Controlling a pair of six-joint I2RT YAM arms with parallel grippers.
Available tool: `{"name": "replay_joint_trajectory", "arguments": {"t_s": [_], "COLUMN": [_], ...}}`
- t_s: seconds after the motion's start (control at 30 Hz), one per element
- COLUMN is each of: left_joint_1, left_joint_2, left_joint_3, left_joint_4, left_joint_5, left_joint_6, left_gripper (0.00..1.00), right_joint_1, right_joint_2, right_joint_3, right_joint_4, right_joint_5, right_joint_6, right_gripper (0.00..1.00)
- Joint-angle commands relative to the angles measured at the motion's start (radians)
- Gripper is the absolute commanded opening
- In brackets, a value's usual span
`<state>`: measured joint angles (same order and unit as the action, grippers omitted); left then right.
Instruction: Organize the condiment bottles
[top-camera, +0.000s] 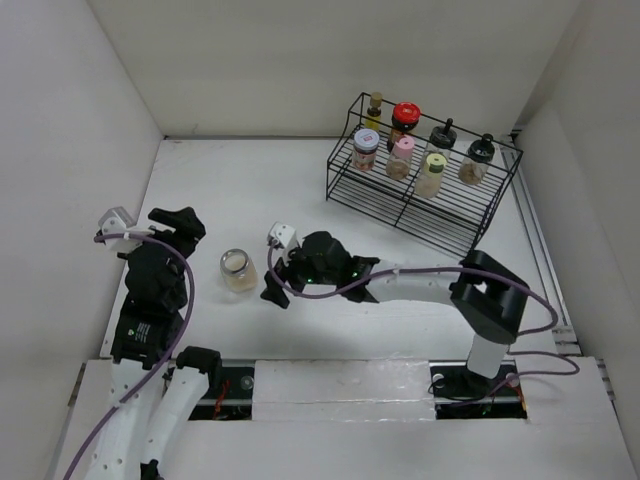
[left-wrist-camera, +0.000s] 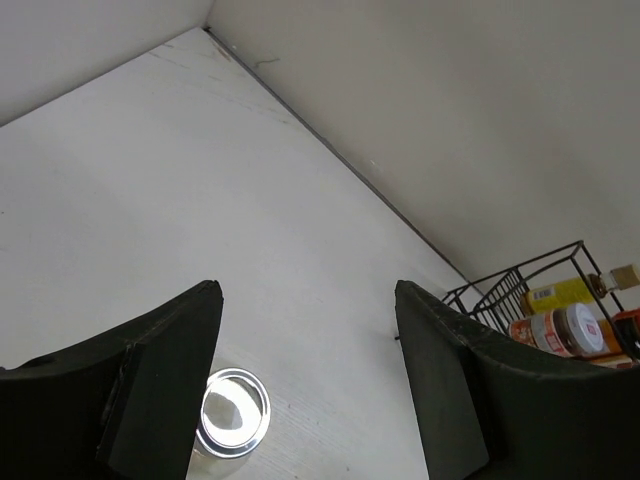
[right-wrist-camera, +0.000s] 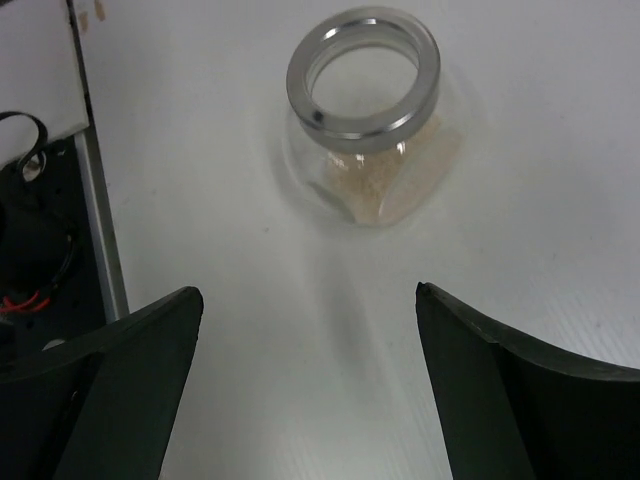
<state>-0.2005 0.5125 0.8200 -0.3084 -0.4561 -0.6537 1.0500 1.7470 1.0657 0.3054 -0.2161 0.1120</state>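
Right wrist: my right tool (right-wrist-camera: 305, 293) is released and empty; the silver-rimmed jar (right-wrist-camera: 370, 180) stands upright on the worktop (right-wrist-camera: 530, 200) just ahead.
Left wrist: my left tool (left-wrist-camera: 305, 290) is released, empty.
Rack (top-camera: 400, 203): holds the other bottles (top-camera: 402, 157).

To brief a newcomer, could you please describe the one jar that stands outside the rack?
Start from the black wire rack at the far right of the white table; the other bottles stand in it. The jar stands alone toward the near edge, left of centre. It is squat and clear, with beige contents and a silver ring top, not a coloured cap.
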Motion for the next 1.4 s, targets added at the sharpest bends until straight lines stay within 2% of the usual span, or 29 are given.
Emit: {"name": "replay_joint_trajectory", "arguments": {"t_s": [0.0, 0.17, 0.43, 1.0, 1.13, 1.37], "left_joint_1": [0.006, 0.006, 0.006, 0.006, 0.006, 0.006], "left_joint_2": [-0.009, -0.009, -0.009, -0.009, -0.009, -0.009], "left_joint_3": [0.039, 0.039, 0.048, 0.048, 0.048, 0.048], "left_joint_4": [-0.005, -0.005, 0.005, 0.014, 0.023, 0.023], "left_joint_5": [-0.061, -0.041, -0.029, -0.001, -0.001, 0.01], "left_joint_6": [-0.04, -0.029, -0.02, -0.001, -0.001, 0.008], "left_gripper": [0.66, 0.66, 0.66, 0.66, 0.66, 0.66], "right_joint_1": [0.018, 0.027, 0.036, 0.054, 0.064, 0.064], "right_joint_2": [0.066, 0.172, 0.321, 0.462, 0.462, 0.419], "right_joint_3": [0.131, 0.229, 0.41, 0.531, 0.522, 0.452], "right_joint_4": [0.144, 0.164, 0.127, 0.057, 0.067, 0.127], "right_joint_5": [0.061, 0.113, 0.083, 0.086, 0.11, 0.141], "right_joint_6": [-0.017, -0.035, -0.046, -0.074, -0.074, -0.064], "right_gripper": [0.93, 0.94, 0.95, 0.94, 0.87, 0.56]}}
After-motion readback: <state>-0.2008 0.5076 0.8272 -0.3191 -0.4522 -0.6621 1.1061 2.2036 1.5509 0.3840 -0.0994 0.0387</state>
